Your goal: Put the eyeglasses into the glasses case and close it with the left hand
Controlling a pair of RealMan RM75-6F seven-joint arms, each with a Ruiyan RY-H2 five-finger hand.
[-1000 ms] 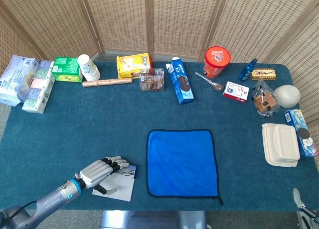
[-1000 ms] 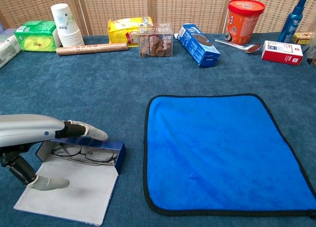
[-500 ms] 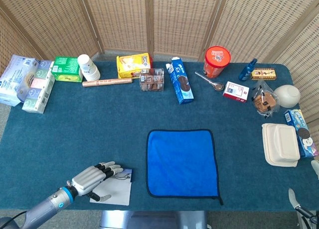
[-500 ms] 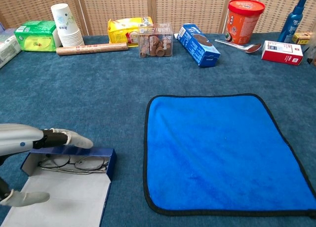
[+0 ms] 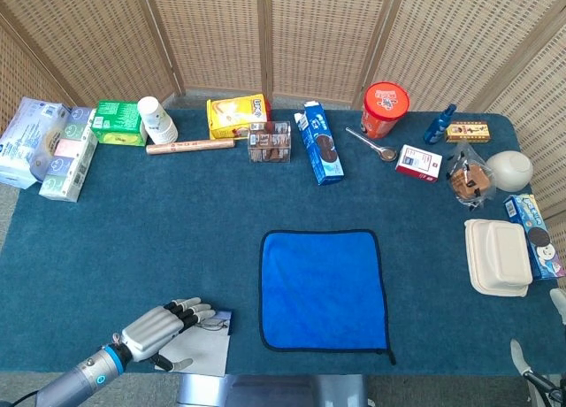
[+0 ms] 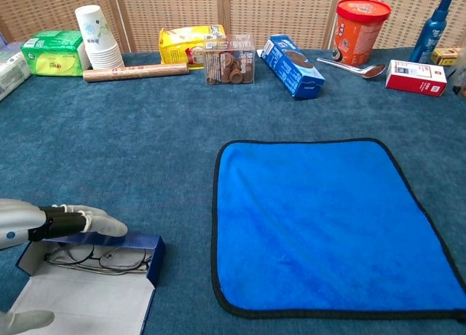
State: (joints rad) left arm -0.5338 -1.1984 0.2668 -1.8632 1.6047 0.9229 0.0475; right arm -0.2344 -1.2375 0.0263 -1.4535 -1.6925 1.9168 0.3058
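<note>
Eyeglasses (image 6: 95, 258) already in open glasses case (image 6: 87, 247) at table's 7 o'clock edge w/ left hand (image 5: 159, 326) spread, empty over it; right hand unclear; risk: lid push shoves case off.

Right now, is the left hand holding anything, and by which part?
The left hand rests on the open glasses case at its far wall; a real grip cannot be told.

A blue-carpeted table (image 5: 133, 221) carried a blue cloth (image 5: 323, 289) near its front edge, with the open case (image 6: 87, 277) beside it (glasses (image 6: 98, 258) inside). Along the back lay tissue packs (image 5: 49, 146), paper cups (image 5: 156, 119), a yellow bag (image 5: 236, 114), a blue box (image 5: 320, 144), a red tub (image 5: 385, 109) and a spoon (image 5: 373, 145). A white clamshell box (image 5: 500, 257) sat at the right edge.
</note>
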